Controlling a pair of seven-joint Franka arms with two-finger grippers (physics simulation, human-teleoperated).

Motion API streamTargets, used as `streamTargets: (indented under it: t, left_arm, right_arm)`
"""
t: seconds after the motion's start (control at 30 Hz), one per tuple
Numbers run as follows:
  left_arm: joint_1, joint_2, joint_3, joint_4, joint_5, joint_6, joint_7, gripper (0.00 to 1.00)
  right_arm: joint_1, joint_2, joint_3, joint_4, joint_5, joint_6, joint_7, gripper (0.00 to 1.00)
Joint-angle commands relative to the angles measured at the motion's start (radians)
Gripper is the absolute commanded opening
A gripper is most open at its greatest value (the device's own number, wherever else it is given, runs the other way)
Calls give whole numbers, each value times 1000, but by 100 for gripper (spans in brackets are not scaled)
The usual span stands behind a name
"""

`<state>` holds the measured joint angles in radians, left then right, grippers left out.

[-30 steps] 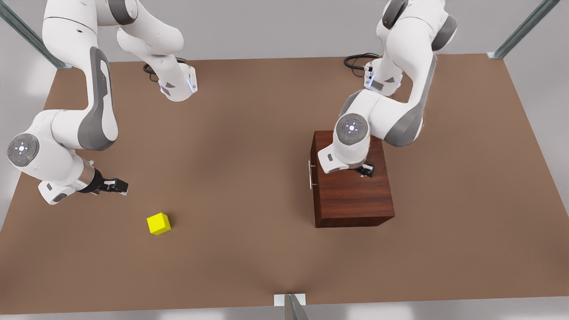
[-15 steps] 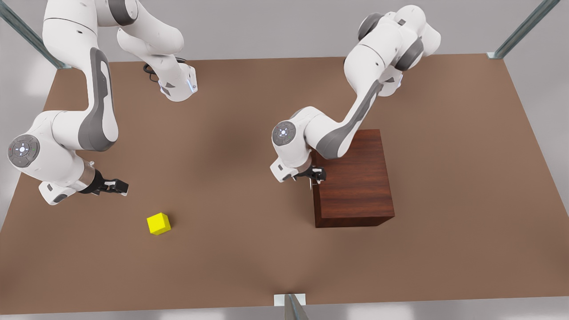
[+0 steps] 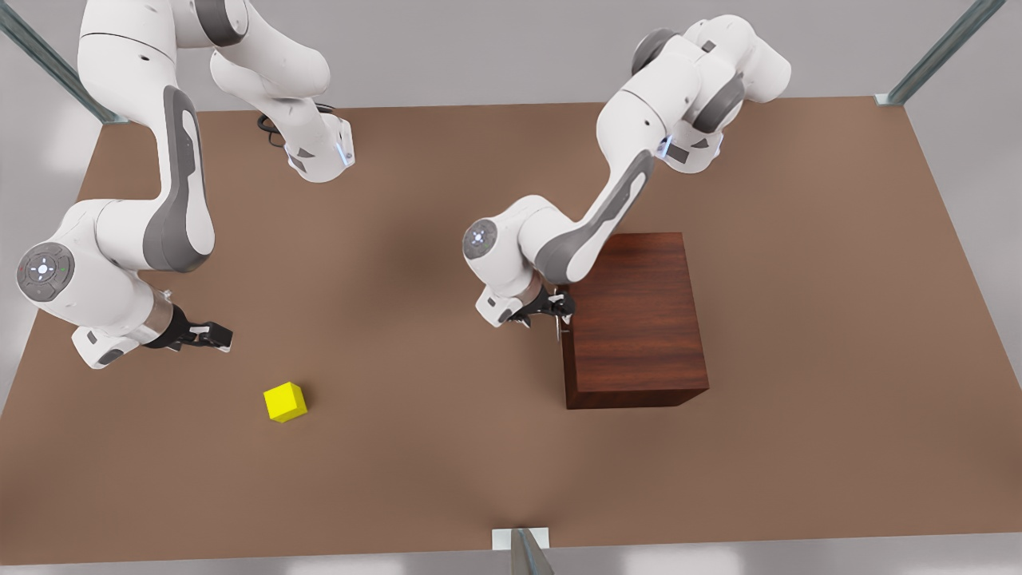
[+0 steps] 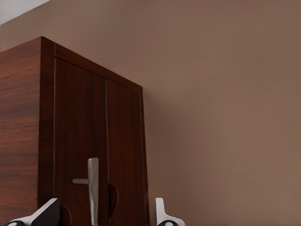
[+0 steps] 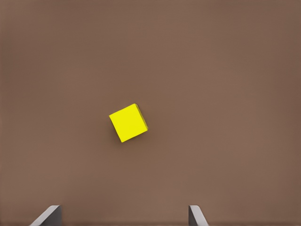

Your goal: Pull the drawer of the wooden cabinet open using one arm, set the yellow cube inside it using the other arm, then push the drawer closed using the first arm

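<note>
Left pincer (image 3: 559,313) open astride the closed drawer's silver bar handle (image 4: 93,188), right pincer (image 3: 214,335) open, empty, above the yellow cube (image 3: 285,402)

Bright yellow cube (image 3: 285,402); dark reddish-brown cabinet (image 3: 635,319) (streaked wood grain), silver handle (image 4: 93,188); plain brown table (image 3: 431,239).
</note>
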<state>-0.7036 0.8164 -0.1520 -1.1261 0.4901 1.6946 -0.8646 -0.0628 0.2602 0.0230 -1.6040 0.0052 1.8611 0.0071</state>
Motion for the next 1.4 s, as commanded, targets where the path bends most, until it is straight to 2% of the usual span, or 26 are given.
streamTargets:
  t: [0.0,0.23,0.57,0.87,1.37]
  left_arm:
    - [0,6,0,0,4,2,-223,100]
    - [-19,53,0,2,65,28,-267,100]
    - [-63,55,-1,2,61,-4,-295,100]
    - [-77,69,-6,25,56,97,-370,100]
    - [-143,125,-4,146,53,85,-390,100]
  right_arm:
    - [0,-1,0,1,1,0,1,100]
    - [1,1,0,1,1,0,1,100]
    - [1,5,0,3,1,0,1,100]
    - [1,5,0,3,1,0,1,100]
    - [3,7,2,4,2,1,5,100]
